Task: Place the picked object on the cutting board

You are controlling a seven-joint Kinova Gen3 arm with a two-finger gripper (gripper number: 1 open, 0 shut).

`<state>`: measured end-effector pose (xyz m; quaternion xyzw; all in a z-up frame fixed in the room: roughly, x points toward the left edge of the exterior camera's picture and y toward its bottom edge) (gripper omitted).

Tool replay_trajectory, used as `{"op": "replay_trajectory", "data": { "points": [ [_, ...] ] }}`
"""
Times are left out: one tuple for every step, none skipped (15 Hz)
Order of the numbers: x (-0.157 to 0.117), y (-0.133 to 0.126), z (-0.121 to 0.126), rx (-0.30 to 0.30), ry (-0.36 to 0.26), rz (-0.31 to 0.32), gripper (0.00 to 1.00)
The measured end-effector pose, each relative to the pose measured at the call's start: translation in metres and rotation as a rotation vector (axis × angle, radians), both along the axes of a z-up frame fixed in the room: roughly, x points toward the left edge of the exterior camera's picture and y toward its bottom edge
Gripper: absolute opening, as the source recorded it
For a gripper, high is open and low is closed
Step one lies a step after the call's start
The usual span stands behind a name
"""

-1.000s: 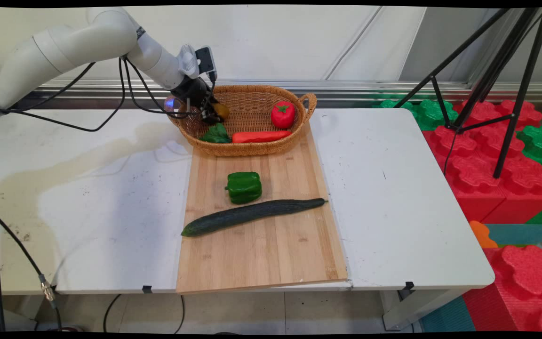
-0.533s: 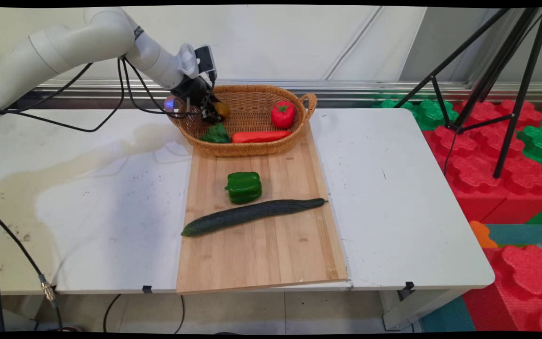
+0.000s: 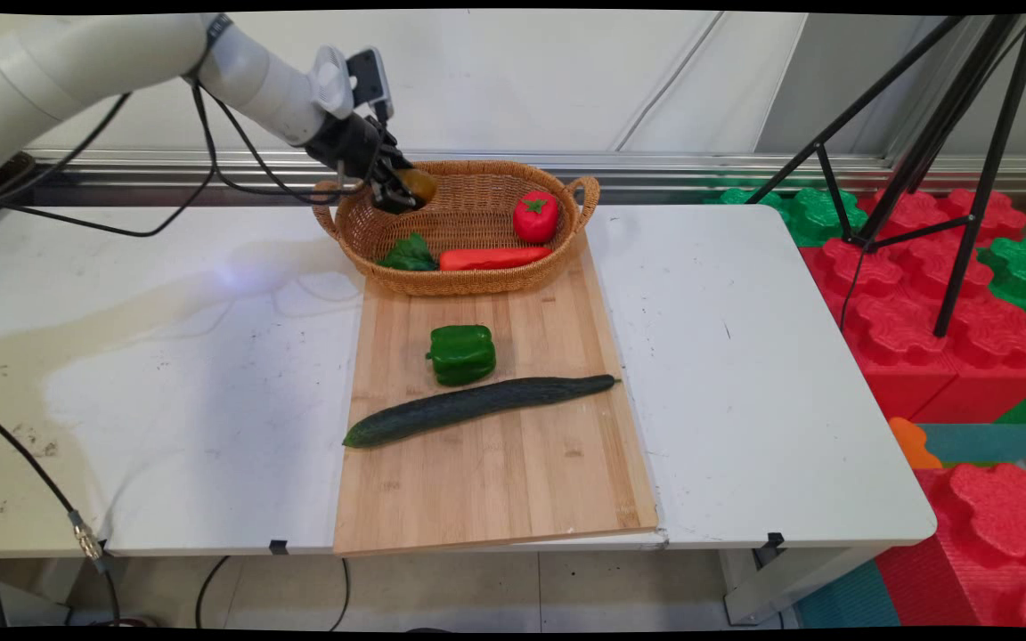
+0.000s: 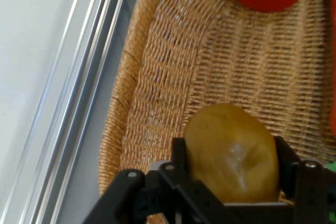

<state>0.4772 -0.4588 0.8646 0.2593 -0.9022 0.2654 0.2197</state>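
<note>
Up at the basket's 10 o'clock end, the end effector (image 3: 395, 189) grips a yellowish-brown potato (image 4: 232, 154) between its two fingers (image 4: 181, 153), holding it above the wicker basket (image 3: 468, 278). Inside the basket, a red tomato (image 3: 535, 216) sits toward 3 o'clock, an orange carrot (image 3: 493, 258) lies at 6 o'clock and a green leafy piece (image 3: 408, 254) at 8 o'clock. On the wooden cutting board (image 3: 495, 481), at 6 o'clock from the basket, lie a green bell pepper (image 3: 461, 353) and a dark cucumber (image 3: 477, 407). The board rests on the white desk (image 3: 745, 401). No writing is legible.
</note>
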Motion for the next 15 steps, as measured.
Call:
{"op": "replay_trajectory", "data": {
  "points": [
    [0.002, 0.006, 0.007, -0.004, 0.011, -0.005, 0.0],
    [0.003, 0.012, 0.015, -0.006, 0.025, -0.011, 0.0],
    [0.006, 0.018, 0.022, -0.007, 0.04, -0.017, 0.0],
    [0.007, 0.023, 0.028, -0.006, 0.054, -0.022, 0.0],
    [0.01, 0.029, 0.036, -0.004, 0.069, -0.032, 0.0],
    [0.012, 0.036, 0.042, -0.001, 0.083, -0.045, 0.0],
    [0.013, 0.041, 0.048, 0.003, 0.094, -0.058, 0.0],
    [0.015, 0.047, 0.054, 0.007, 0.106, -0.075, 0.0],
    [0.016, 0.054, 0.059, 0.013, 0.119, -0.092, 0.0],
    [0.017, 0.059, 0.064, 0.019, 0.131, -0.108, 0.0],
    [0.017, 0.065, 0.068, 0.027, 0.144, -0.126, 0.0],
    [0.016, 0.071, 0.072, 0.037, 0.161, -0.147, 0.0],
    [0.015, 0.075, 0.074, 0.043, 0.171, -0.16, 0.0],
    [0.013, 0.08, 0.076, 0.054, 0.186, -0.179, 0.0],
    [0.01, 0.086, 0.078, 0.065, 0.2, -0.2, 0.0]
  ]
}}
